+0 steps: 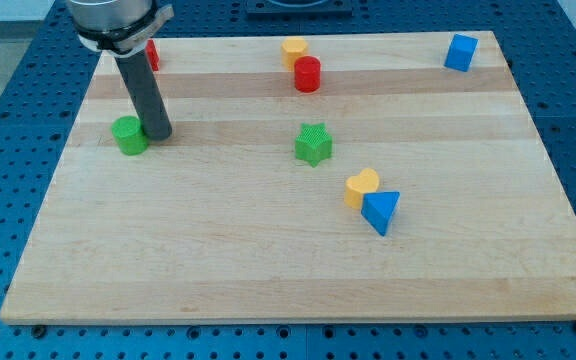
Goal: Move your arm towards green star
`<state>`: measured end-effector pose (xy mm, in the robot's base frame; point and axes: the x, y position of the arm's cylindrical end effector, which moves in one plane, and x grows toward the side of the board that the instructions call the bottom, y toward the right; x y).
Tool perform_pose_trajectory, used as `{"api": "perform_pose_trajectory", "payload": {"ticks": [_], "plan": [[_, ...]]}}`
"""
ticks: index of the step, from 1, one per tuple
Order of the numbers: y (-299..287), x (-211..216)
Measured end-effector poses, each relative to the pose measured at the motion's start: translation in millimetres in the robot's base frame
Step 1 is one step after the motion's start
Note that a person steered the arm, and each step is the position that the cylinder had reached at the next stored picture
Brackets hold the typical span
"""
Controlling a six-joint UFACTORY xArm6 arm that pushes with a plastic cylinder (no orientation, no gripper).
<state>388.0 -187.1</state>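
Sitting near the middle of the wooden board (268, 270), the green star (313, 144) stands alone, with bare wood on all sides of it. Toward the view's bottom right of it, a yellow heart-shaped block (361, 187) and a blue triangle block (381, 211) touch each other. Toward the view's top, a red cylinder (307, 74) sits just in front of a yellow block (294, 50) whose shape is hard to make out; the two look to be touching or nearly so. A blue cube (460, 52) rests near the top right corner, well apart from everything else. At the top left, a red block (152, 54) is mostly hidden behind the arm, so its shape cannot be told.

Between the rod and the star lies only open board; no block stands on that stretch.

At the view's left side, the dark rod (144, 95) comes down tilted slightly in the picture, and my tip (160, 136) rests on the board just beside a green cylinder (129, 135), on that block's right side. The two appear to touch, or are very close. My tip is well apart from the green star, which lies to the view's right of it at about the same height in the picture. The arm carries no gripper, so nothing opens, closes or holds anything; the rod only presses at the table.
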Motion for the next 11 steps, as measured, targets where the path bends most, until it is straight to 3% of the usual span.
{"api": "perform_pose_trajectory", "payload": {"ticks": [4, 11], "plan": [[6, 3], [189, 37]]}}
